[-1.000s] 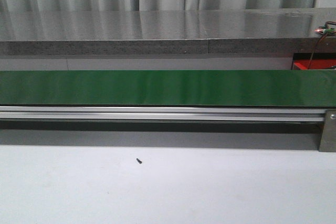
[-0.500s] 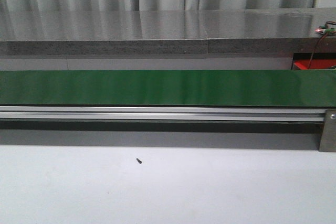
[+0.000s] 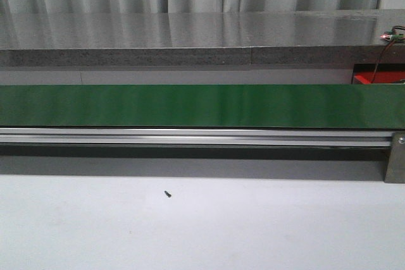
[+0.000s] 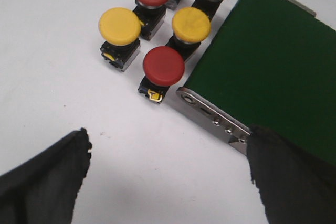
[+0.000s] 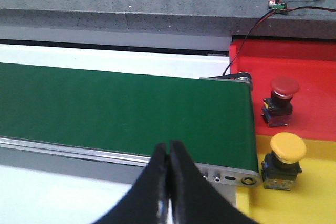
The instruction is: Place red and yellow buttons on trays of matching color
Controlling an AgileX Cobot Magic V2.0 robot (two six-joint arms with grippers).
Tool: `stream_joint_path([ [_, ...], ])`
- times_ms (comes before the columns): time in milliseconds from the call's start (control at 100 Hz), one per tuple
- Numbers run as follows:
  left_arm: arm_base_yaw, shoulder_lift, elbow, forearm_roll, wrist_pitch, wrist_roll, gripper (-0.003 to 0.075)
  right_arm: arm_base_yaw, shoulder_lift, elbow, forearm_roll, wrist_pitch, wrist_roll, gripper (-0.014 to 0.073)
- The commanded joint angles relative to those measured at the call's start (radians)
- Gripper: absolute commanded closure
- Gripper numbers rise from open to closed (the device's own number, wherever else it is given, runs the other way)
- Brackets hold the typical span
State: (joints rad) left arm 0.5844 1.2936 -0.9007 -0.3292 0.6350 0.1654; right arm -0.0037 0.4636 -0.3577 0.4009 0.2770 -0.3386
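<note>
below the left gripper (image 4: 168,182), gaping wide and empty, i'm seeing the nearest red button (image 4: 163,66) straight ahead beside the belt (image 4: 273,66); right gripper (image 5: 169,182) pinched closed, empty.

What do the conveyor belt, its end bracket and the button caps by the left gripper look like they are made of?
Conveyor belt: likely rubber or PVC, green with a soft sheen and no weave showing. End bracket: metal, probably aluminium or steel, grey and shiny with screw heads. Button caps, such as the nearest red button and a yellow button: apparently smooth moulded plastic, evenly coloured, semi-matte.
</note>
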Motion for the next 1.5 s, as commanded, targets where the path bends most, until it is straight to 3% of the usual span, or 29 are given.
stream_joint_path([
  [0, 0.016, 0.071, -0.1, -0.025, 0.023, -0.028, 0.012, -0.001, 0.001, -0.027, 0.012, -0.078, 0.001, 0.0715],
  [160, 0.018, 0.219, -0.227, -0.027, 0.123, -0.035, 0.012, -0.001, 0.001, -0.027, 0.012, -0.078, 0.001, 0.0715],
  [460, 0.018, 0.406, -0.378, -0.027, 0.178, -0.075, 0.012, -0.001, 0.001, -0.027, 0.012, -0.078, 0.001, 0.0715],
  [980, 0.016, 0.539, -0.442, -0.045, 0.162, -0.08, 0.0127, -0.001, 0.001, -0.027, 0.013, -0.081, 0.001, 0.0715],
  [1490, 0.016, 0.541, -0.442, -0.045, 0.159, -0.08, 0.0457, -0.001, 0.002, -0.027, 0.013, -0.081, 0.001, 0.0715],
])
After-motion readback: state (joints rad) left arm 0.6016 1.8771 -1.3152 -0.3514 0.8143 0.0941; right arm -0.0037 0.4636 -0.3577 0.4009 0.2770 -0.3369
